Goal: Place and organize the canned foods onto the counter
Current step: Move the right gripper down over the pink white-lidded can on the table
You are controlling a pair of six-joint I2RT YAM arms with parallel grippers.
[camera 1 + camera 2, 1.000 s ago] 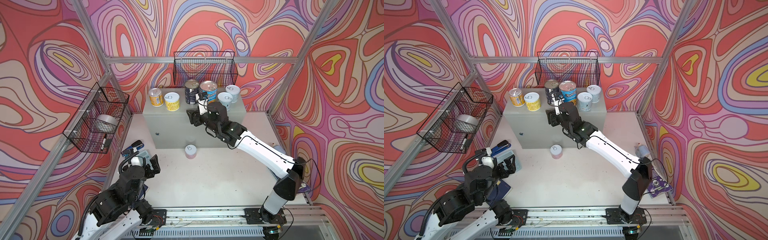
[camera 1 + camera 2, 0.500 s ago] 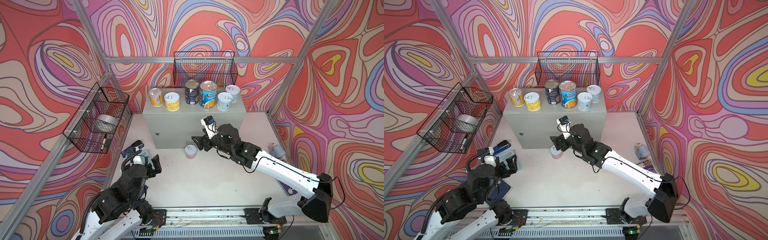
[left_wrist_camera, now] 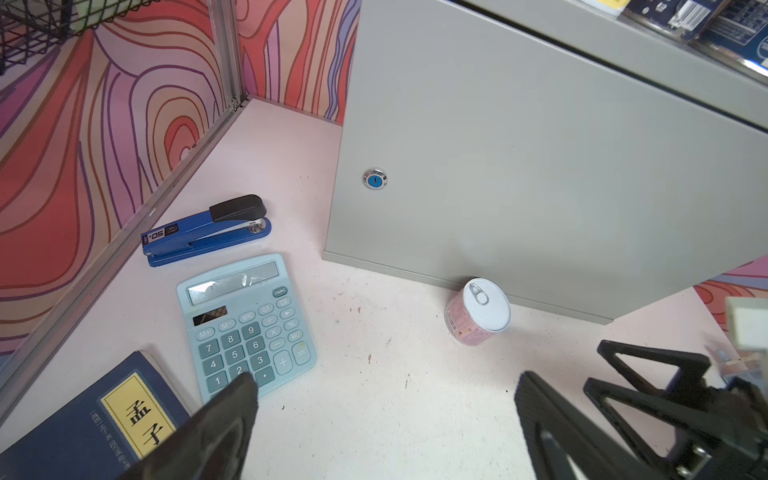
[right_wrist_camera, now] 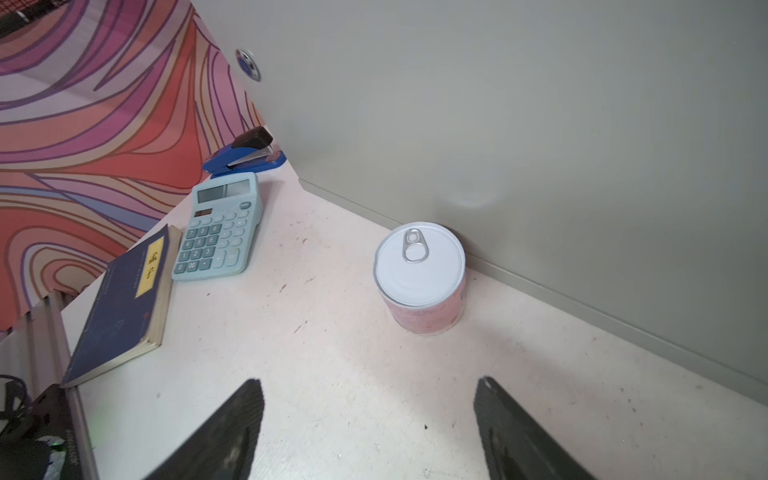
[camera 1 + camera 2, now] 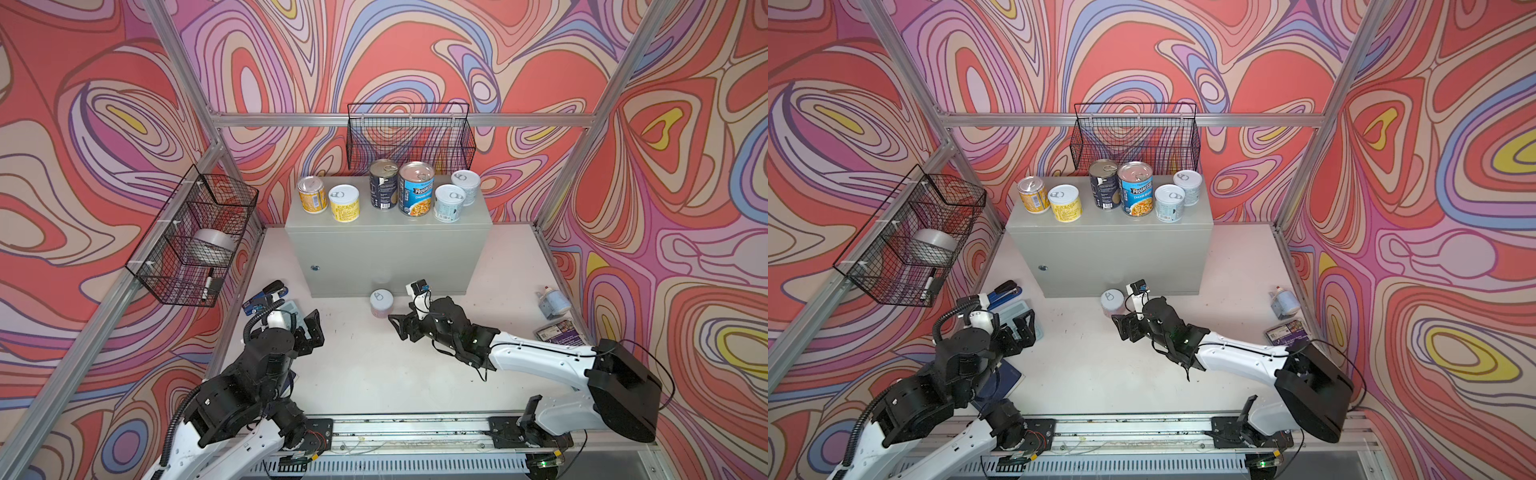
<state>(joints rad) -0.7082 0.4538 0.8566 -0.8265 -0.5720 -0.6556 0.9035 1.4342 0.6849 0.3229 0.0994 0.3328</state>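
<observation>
The counter (image 5: 386, 249) is a grey box with several canned foods standing on top: an orange-yellow tin (image 5: 312, 194), a yellow one (image 5: 344, 203), a tall dark navy one (image 5: 383, 184), the blue Progresso can (image 5: 417, 189) and two pale blue tins (image 5: 449, 203). A pink can (image 5: 381, 303) stands upright on the white table against the counter's front. My right gripper (image 5: 400, 329) hovers low just in front of the pink can (image 4: 419, 278), open and empty (image 4: 370, 399). My left gripper (image 5: 312, 330) is open and empty over bare table (image 3: 386, 395).
A pale blue calculator (image 3: 245, 324), a blue stapler (image 3: 203, 232) and a navy book (image 3: 104, 419) lie at the left. A small bottle (image 5: 550, 303) and a packet (image 5: 555, 332) lie at the right. Wire baskets hang on the back wall (image 5: 409, 137) and left wall (image 5: 195, 237).
My right gripper left the Progresso can standing on the counter, dropped to the table near the pink can, and its jaws opened wider. The left arm barely moved.
</observation>
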